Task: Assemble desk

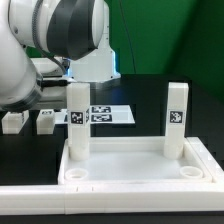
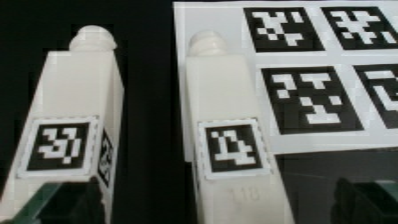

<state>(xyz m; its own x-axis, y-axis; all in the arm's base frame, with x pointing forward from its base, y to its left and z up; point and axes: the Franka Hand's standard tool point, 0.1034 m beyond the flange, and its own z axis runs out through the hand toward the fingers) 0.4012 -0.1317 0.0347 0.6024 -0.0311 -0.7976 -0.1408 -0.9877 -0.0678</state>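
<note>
Bright even light, soft blur, mild glare on desk (image 1: 130,150)

Black table (image 1: 150,115): desk top (image 1: 130,150), marker board (image 1: 105,115), two loose legs (image 1: 45,121) (lying flat).

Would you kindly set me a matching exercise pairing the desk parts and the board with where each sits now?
1 desk top
2 mounted legs
3 loose legs
4 marker board

a lying on the table, exterior view's left
b flat behind the desk top
c standing in the top's corners
d foreground, rim up

Pairs: 1-d, 2-c, 3-a, 4-b.
</note>
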